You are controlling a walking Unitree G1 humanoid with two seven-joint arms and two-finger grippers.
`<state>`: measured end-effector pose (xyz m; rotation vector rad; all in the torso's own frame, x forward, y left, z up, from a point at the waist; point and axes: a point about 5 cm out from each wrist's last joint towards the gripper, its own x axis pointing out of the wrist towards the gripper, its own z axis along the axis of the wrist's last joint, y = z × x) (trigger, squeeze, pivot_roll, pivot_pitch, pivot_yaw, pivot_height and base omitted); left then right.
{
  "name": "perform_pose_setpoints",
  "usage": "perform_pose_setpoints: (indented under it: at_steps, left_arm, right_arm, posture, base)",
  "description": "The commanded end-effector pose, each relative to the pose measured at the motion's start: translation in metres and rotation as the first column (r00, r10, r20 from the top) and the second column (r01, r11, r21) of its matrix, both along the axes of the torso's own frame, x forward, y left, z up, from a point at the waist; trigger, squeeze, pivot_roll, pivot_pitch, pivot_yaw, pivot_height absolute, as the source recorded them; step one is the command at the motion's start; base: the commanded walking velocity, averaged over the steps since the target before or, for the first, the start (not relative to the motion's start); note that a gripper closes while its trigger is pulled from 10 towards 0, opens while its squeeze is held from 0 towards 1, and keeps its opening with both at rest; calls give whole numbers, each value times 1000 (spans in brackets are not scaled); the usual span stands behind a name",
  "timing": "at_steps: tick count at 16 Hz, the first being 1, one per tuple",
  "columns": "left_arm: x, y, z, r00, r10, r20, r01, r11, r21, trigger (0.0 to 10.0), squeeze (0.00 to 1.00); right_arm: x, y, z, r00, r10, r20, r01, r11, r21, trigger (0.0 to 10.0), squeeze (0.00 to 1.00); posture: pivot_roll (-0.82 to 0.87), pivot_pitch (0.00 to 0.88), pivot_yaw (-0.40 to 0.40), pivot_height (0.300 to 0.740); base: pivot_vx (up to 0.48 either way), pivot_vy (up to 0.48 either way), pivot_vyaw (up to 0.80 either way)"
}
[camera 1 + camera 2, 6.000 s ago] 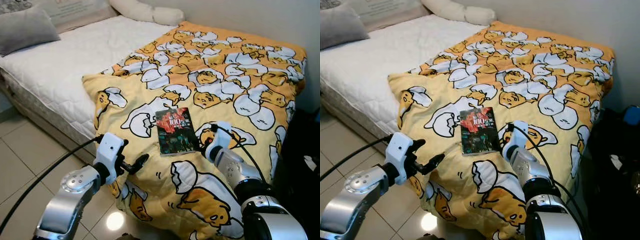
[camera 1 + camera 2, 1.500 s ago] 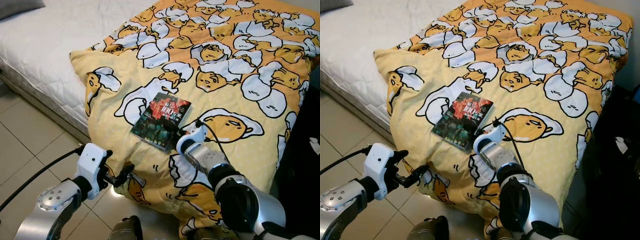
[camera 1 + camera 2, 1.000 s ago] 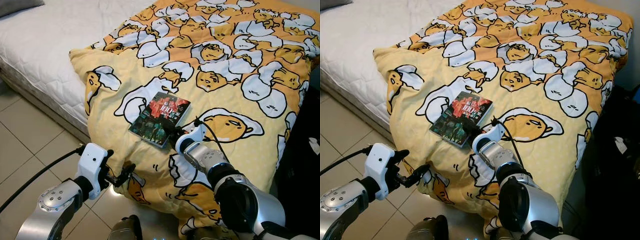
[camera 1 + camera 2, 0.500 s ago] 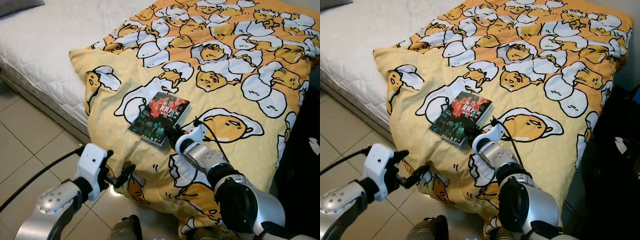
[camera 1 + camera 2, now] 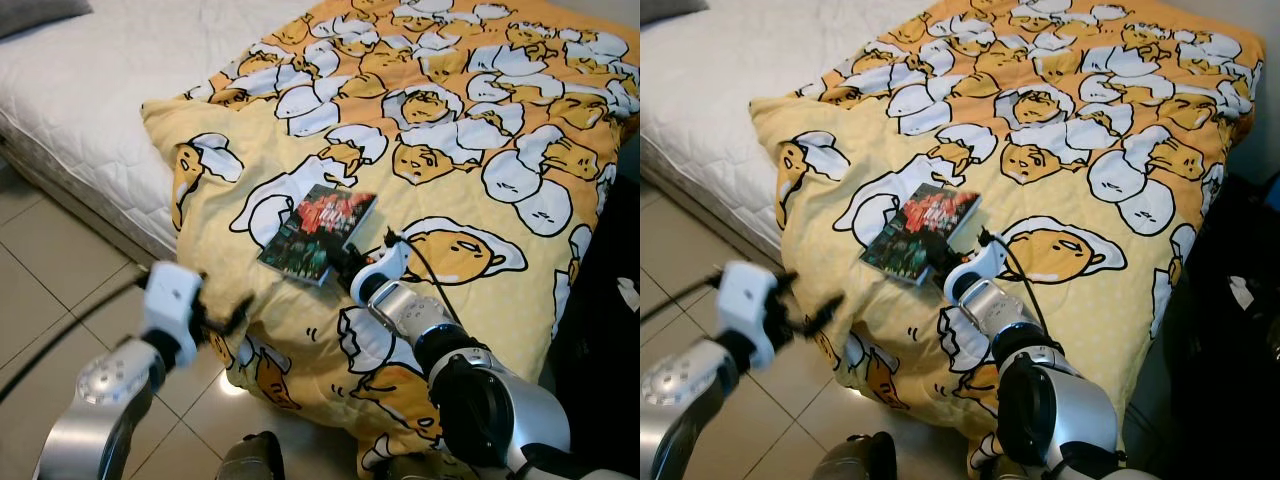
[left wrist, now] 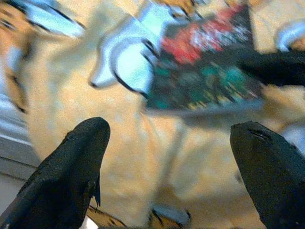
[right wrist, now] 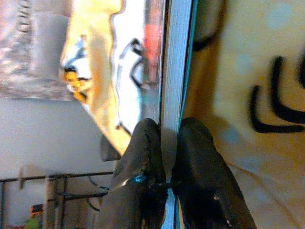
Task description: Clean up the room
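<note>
Yellow bedding covers the bed (image 5: 90,120): a blanket (image 5: 470,160) printed with cartoon eggs drapes over the white mattress and hangs toward the tiled floor (image 5: 50,310). At the middle of it the right end effector (image 5: 352,262) is clamped on the near edge of a book (image 5: 320,232); the right wrist view shows its two black fingers (image 7: 143,162) pinching the white page block from either side, cover on one face and blanket on the other. That edge grip seems chosen because the book lies flat on soft cloth, where a finger can press in under the cover. The book's gripped corner sits at about five o'clock of its own outline, and the far corner points to one o'clock, toward the wall. The book looks slightly tilted, though whether it is clear of the blanket cannot be told.

The left end effector (image 5: 215,318) hangs at eight o'clock from the book, off the bed's edge over the floor, fingers spread wide and empty, blurred. Its wrist camera looks straight at the book, so it may be coming in to support it. A grey pillow (image 5: 40,15) lies at eleven o'clock.
</note>
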<state>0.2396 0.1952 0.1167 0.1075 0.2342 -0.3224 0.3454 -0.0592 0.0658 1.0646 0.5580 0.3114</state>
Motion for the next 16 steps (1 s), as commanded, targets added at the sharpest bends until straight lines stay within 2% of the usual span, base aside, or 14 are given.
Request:
perform_pose_setpoints:
  at_steps: [1, 2, 4, 5, 7, 9, 10, 11, 12, 13, 15, 16]
  left_arm:
    - [1, 5, 0, 999, 37, 7, -37, 999, 14, 10000, 118]
    - [4, 5, 1, 1000, 31, -5, -31, 997, -69, 10000, 71]
    - [7, 2, 1, 1000, 6, -18, -8, 993, -121, 10000, 78]
    - [11, 0, 2, 1000, -2, -13, 1, 992, -127, 10000, 75]
    - [20, 0, 4, 1000, 11, 10, -9, 990, -139, 10000, 71]
    - [28, -2, 9, 999, 20, 41, -14, 990, -144, 10000, 71]
    - [32, -3, 14, 998, 23, 52, -11, 978, -207, 10000, 0]
    - [34, -4, 18, 999, 23, 49, -10, 968, -250, 10000, 0]
    - [39, -8, 24, 999, -5, 41, 19, 940, -341, 10000, 0]
    - [40, -10, 23, 999, -29, 35, 39, 940, -340, 10000, 0]
    - [42, -11, 20, 998, -26, 63, 41, 968, -249, 10000, 0]
    - [45, -14, 17, 998, -19, 52, 32, 968, -250, 10000, 0]
  right_arm:
    - [4, -7, 7, 998, -16, 55, 14, 999, 29, 0, 0]
    - [8, -20, 16, 990, -18, 140, 12, 999, 43, 0, 0]
    - [8, -35, 23, 973, 4, 229, -10, 1000, 25, 0, 0]
    - [6, -47, 26, 960, 14, 279, -13, 1000, -7, 0, 0]
    - [-2, -67, 26, 948, 10, 318, 9, 998, -58, 0, 0]
    - [-10, -84, 33, 933, 2, 359, 24, 997, -67, 0, 0]
    - [-16, -88, 40, 912, 43, 408, -9, 996, -86, 0, 0]
    - [-20, -89, 44, 895, 82, 438, -40, 994, -104, 0, 0]
    - [-28, -90, 52, 854, 164, 494, -105, 984, -145, 0, 0]
    - [-33, -93, 57, 828, 215, 518, -136, 973, -187, 0, 0]
    - [-40, -98, 64, 801, 265, 537, -168, 960, -223, 0, 0]
    - [-47, -98, 71, 774, 291, 562, -200, 955, -218, 0, 0]
  posture:
    - [53, 59, 33, 740]
    - [16, 38, 60, 740]
    - [-2, 20, 67, 740]
    - [-11, 15, 72, 740]
    - [-35, 0, 73, 740]
    - [-41, 0, 73, 740]
    - [-49, 0, 77, 740]
    - [-51, 0, 78, 740]
    - [-51, 0, 75, 740]
    - [-51, 0, 72, 740]
    - [-51, 0, 54, 740]
    - [-51, 0, 45, 740]
  base:
    - [0, 0, 0]
    - [0, 0, 0]
    - [0, 0, 0]
    - [0, 0, 0]
    - [0, 0, 0]
    - [0, 0, 0]
    - [0, 0, 0]
    - [0, 0, 0]
    - [0, 0, 0]
    - [0, 0, 0]
    - [0, 0, 0]
    - [0, 0, 0]
